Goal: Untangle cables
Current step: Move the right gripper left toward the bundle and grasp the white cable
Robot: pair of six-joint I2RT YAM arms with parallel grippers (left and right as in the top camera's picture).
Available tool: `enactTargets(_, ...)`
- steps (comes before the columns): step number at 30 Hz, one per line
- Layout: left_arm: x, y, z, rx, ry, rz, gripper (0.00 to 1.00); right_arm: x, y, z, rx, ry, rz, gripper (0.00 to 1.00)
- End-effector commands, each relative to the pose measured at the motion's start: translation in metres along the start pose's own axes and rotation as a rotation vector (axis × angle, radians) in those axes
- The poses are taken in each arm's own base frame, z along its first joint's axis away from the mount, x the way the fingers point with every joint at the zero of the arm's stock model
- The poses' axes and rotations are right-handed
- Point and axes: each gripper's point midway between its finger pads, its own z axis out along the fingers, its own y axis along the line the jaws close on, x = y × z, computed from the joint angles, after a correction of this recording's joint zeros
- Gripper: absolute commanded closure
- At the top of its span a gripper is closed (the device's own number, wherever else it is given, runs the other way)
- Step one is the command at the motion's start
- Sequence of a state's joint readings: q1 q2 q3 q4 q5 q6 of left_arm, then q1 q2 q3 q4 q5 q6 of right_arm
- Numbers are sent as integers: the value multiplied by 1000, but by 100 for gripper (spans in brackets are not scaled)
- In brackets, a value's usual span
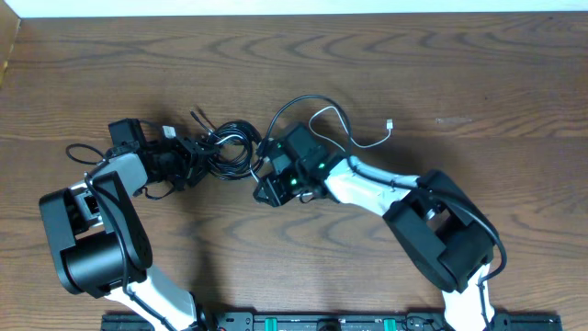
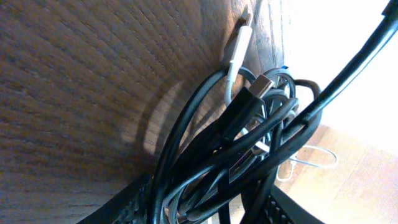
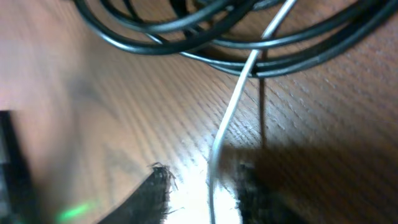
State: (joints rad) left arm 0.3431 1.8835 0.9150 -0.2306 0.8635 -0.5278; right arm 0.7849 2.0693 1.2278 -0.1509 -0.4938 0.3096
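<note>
A bunch of black cables [image 1: 231,147] lies knotted left of the table's middle. My left gripper [image 1: 197,158] is part open around this bunch; in the left wrist view the black loops [image 2: 249,143] fill the space between its fingers [image 2: 208,208], and a white plug [image 2: 239,43] lies against them. A thin white cable [image 1: 367,142] runs from the bunch to a small plug at the right. My right gripper [image 1: 265,176] sits just right of the bunch. In the right wrist view its fingers [image 3: 208,199] stand apart with the white cable [image 3: 239,93] running straight between them, below black loops [image 3: 186,37].
The wooden table [image 1: 441,64] stretches behind and to the right of the cables. Both arm bases stand at the front edge. A thicker black arm wire [image 1: 83,152] loops left of the left wrist.
</note>
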Motion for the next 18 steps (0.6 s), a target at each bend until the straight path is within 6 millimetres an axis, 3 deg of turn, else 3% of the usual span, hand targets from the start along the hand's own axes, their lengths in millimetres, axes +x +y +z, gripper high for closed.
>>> enactTargets(1,12,47,15,-147,14,-85,51,-2,-22,4,177,-31,-64,84)
enactTargets(2,12,47,15,-147,14,-84,51,-3,-26,3,206,-36,-64,96)
enactTargets(3,12,47,15,-147,14,-84,51,-3,-29,3,224,-37,-63,99)
enactTargets(8,8,53,14,-182,-7,-80,51,-1,-34,-4,222,-22,-39,99)
enactTargets(12,3,64,11,-245,-44,-79,75,-10,-23,-21,162,-36,-40,99)
enactTargets(16,-1,71,9,-286,-69,-76,78,-21,-15,-45,153,-68,-54,99)
enactTargets(18,-1,71,9,-286,-69,-76,88,-25,-8,-60,152,-78,-93,99)
